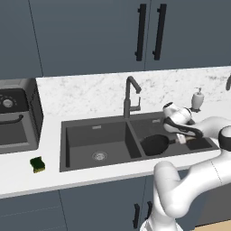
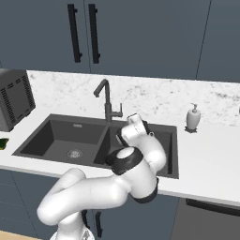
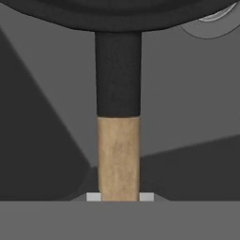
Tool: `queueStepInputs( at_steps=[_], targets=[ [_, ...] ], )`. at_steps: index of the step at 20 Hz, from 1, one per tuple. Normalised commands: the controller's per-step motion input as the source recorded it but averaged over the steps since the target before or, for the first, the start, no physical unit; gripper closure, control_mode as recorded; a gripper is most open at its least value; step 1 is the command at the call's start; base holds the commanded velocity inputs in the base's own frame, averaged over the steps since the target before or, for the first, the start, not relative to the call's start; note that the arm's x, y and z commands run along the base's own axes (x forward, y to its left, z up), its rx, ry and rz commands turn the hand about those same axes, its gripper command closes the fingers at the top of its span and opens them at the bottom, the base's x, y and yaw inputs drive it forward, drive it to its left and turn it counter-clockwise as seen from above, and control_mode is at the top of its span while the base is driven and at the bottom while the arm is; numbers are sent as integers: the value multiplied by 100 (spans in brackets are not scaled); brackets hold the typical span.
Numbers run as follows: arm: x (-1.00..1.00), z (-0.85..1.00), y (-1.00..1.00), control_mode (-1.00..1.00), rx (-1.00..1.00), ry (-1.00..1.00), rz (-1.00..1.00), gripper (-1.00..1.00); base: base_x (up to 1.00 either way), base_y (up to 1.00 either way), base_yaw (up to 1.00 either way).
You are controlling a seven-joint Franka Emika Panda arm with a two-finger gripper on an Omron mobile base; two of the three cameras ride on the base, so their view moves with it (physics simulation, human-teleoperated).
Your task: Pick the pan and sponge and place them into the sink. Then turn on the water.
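Left base view: pan [image 1: 154, 145] held over the right basin of the sink [image 1: 81, 135], handle pointing right into the gripper [image 1: 182, 138], jaws clenched on the tan tip. Likely trouble here: a grip so far out on the handle leaves the heavy bowl as a long lever, so could pivot or slip if released while tilted, landing on the divider between basins rather than flat on the floor. Sponge [image 1: 38, 164] well apart on the worktop [image 1: 27, 180] at the left, just in front of the dark appliance [image 1: 16, 117], not yet moved; long reach back across the sink needed, with the faucet [image 1: 130, 97] standing in the swing path. No stream from the spout. Hard to tell whether the pan bottom touches the basin floor or hangs just above it. Right base view: arm folded in front of the right basin, white wrist [image 2: 136, 129] and dark elbow covering most of it; pan almost wholly hidden, jaws hidden too. Soap dispenser [image 2: 193, 117] beside the sink rim on the right, near enough to be knocked by a wide withdrawal. Sponge cut off at the left edge, only a sliver of green. Hand view: tan handle tip [image 3: 118, 157] running straight up from between the jaws, black shank above, pan bowl cut off along the top; drain [image 3: 211, 21] partly visible at upper right; contact of the fingertips themselves masked at the bottom.
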Motion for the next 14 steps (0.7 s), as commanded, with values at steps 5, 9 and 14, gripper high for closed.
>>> queueStepInputs(
  at_steps=[5,9,14],
  targets=[
    [0,-24,11,-100,-12,3,10,100,0,0,0],
    [0,-28,8,-100,-6,4,11,100,0,0,0],
    [0,-15,0,-100,0,0,13,-100,0,0,0]
  ],
)
